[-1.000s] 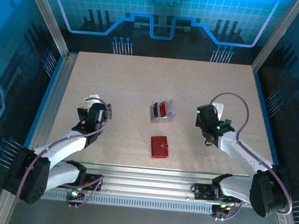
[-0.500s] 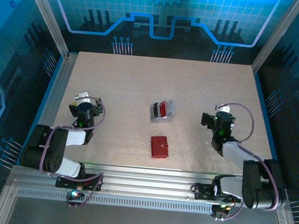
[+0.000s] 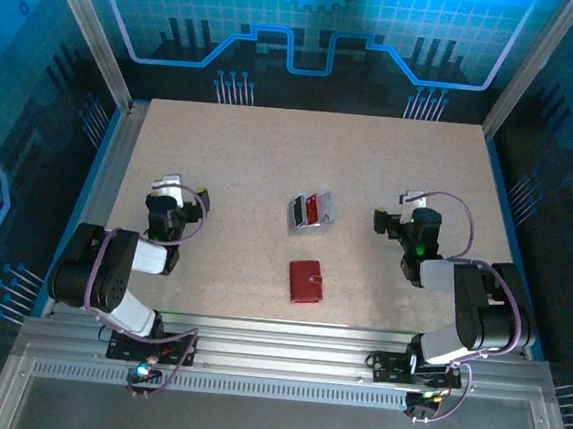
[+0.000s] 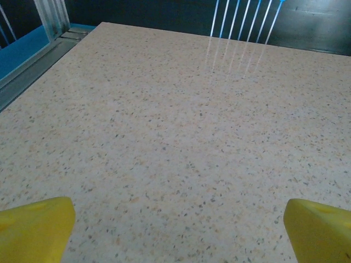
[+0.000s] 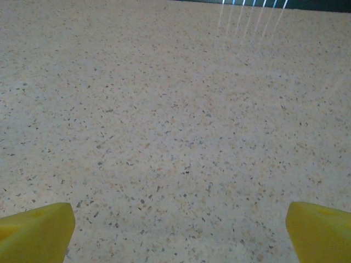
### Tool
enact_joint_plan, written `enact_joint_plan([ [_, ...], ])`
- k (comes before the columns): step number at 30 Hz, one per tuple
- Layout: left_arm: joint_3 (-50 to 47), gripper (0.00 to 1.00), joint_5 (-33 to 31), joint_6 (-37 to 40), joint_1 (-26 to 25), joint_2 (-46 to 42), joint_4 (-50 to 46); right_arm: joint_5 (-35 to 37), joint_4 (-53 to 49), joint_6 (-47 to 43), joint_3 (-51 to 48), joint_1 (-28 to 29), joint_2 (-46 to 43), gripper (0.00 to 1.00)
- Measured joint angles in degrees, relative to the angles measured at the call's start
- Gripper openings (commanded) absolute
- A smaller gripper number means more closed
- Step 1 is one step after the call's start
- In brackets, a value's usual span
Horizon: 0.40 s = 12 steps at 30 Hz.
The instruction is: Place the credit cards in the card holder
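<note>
Held both jaws wide open, empty; risked slipping on thin cards in tray, 12 o'clock from shut wallet.

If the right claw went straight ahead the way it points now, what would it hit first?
Probably just the bare table: the open right claw tilts down at the speckled surface, with nothing lying in its path. Depth is hard to judge.

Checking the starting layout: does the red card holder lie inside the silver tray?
No, the card holder lies on the bare table, well apart from the tray.
</note>
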Motion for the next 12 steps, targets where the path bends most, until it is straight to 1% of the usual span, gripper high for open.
enact_joint_plan([
  [4,1.92,0.99,0.96,1.16,-0.52,0.02,-1.05,-0.22,0.46,-0.59,0.00,0.00,0.00,1.00],
  [12,2.08,0.99,2.32,1.36,-0.59,0.04,-2.97,-0.22,0.52,-0.79,0.00,0.02,0.00,1.00],
])
